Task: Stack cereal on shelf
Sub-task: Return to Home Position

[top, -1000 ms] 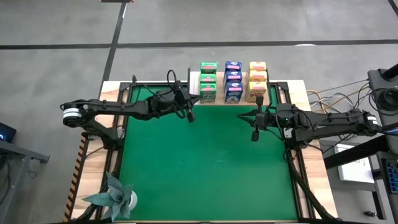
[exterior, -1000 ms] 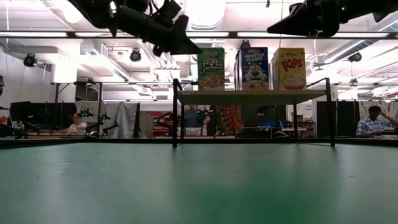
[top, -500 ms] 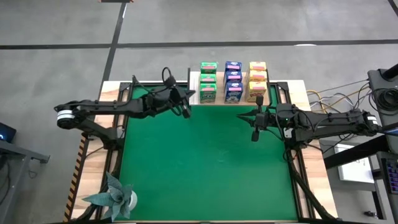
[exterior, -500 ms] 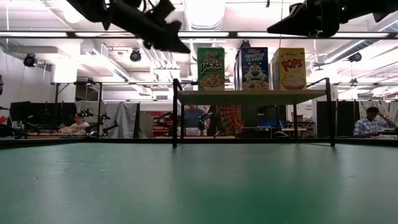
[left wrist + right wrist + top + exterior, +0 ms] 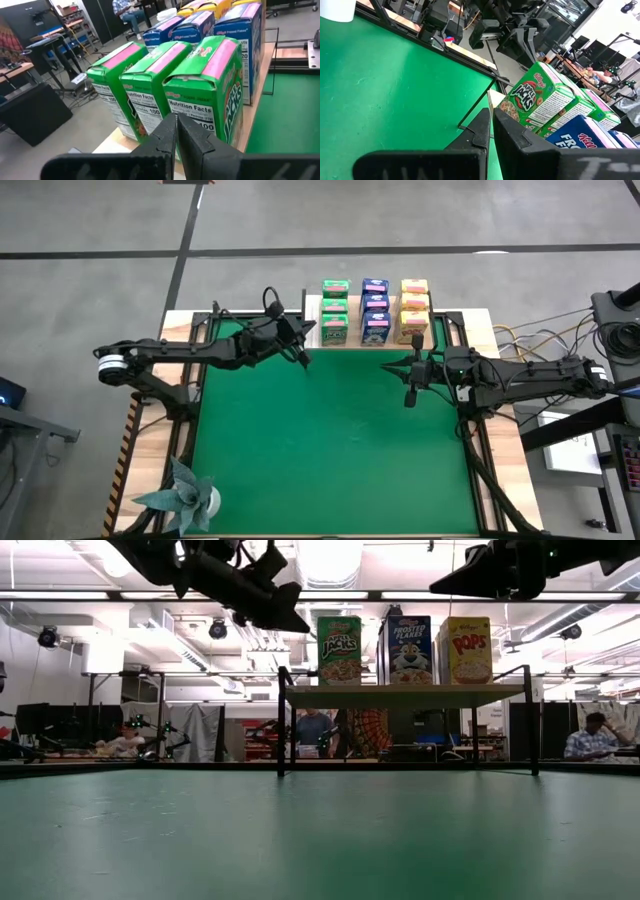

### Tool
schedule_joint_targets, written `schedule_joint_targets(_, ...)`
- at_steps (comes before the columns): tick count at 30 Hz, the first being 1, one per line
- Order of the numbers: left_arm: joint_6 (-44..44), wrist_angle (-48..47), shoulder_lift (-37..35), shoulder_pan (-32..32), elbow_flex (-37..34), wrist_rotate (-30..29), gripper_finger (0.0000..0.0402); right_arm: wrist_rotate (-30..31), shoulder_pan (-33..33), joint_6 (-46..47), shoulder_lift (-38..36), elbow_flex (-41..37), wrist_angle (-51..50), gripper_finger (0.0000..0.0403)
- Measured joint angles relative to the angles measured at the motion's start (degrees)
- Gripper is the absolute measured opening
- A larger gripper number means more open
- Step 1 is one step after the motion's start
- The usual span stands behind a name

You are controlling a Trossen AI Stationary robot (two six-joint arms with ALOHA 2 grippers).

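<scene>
Green, blue, yellow cereal [image 5: 375, 312], all nine on shelf [image 5: 405, 697], desk's 12 o'clock. My left end effector [image 5: 303, 361] clenched, empty, barely shifted this last second; right end effector [image 5: 409, 394] clenched, unmoved. Stacking looks finished.

On the shelf [image 5: 405, 697], the green box [image 5: 340, 650] at one end reads "Apple Jacks". The blue box [image 5: 409, 648] at the shelf's middle reads "Frosted Flakes", and the yellow box [image 5: 468, 648] at the other end "Pops". The green boxes' side panels say "Nutrition Facts".
</scene>
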Motion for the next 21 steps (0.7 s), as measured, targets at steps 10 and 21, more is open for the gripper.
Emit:
schedule_joint_targets(10, 0.3, -0.7, -1.0, -1.8, 0.0, 0.0, 0.0000, -0.1, 0.0, -0.9, 0.0, 0.0, -0.2, 0.0013)
schedule_joint_targets(21, 5.9, -12.0, -14.9, -8.1, -3.3, 9.7, 0.0000, -3.4, 0.0, -0.5, -7.9, -2.7, -3.3, 0.0013)
